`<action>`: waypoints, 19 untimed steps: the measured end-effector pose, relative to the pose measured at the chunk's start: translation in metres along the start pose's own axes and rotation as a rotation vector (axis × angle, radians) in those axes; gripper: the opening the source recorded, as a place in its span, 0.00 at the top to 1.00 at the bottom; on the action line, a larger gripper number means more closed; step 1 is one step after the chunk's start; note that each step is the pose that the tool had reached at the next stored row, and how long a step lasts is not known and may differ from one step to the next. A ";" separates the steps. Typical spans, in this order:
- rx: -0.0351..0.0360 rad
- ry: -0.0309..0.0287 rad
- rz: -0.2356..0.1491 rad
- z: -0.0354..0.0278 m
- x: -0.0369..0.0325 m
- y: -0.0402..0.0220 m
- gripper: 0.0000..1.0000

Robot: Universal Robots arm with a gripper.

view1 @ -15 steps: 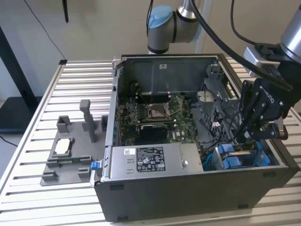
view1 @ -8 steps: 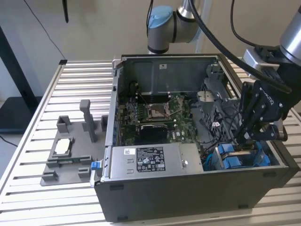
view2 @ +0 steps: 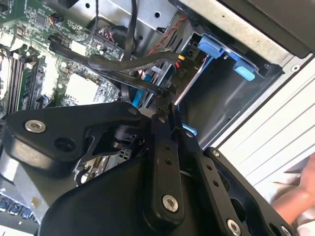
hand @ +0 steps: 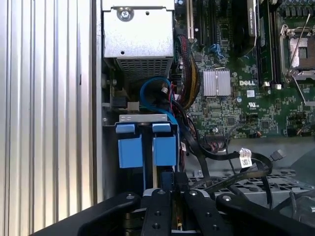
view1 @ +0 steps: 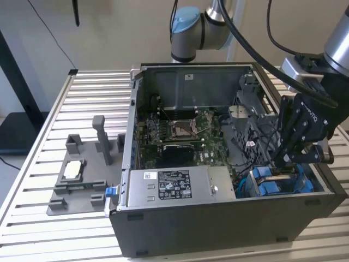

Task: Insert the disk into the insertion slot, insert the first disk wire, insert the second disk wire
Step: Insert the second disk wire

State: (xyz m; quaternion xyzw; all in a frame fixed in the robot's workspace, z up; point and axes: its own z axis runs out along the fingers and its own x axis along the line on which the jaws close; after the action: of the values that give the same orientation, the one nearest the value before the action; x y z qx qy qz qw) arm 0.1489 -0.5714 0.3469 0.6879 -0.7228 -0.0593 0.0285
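Exterior view puts my black fingers [view1: 284,162] down inside the open dark grey computer case [view1: 218,229] at about four o'clock, tips close together just above the grey metal insertion slot with blue plastic tabs [view1: 267,183], though what they grip I cannot tell.

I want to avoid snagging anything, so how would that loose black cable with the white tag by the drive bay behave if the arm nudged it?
The black cable would probably flop and bend rather than resist: it lies in slack curves across the metal grille. It looks thin and light, so a nudge would likely slide it. Its free plug end could catch on neighbouring wires.
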 end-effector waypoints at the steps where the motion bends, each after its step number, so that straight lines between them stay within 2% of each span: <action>1: 0.0004 0.0006 0.000 0.0000 0.0000 0.0000 0.84; 11: 0.0130 0.0006 0.000 0.0020 -0.0012 -0.0001 0.84; 19: 0.0148 0.0021 0.000 0.0039 -0.0020 -0.0002 0.84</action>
State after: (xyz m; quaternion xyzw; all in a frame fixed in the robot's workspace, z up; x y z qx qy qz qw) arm 0.1487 -0.5692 0.3431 0.6883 -0.7231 -0.0532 0.0241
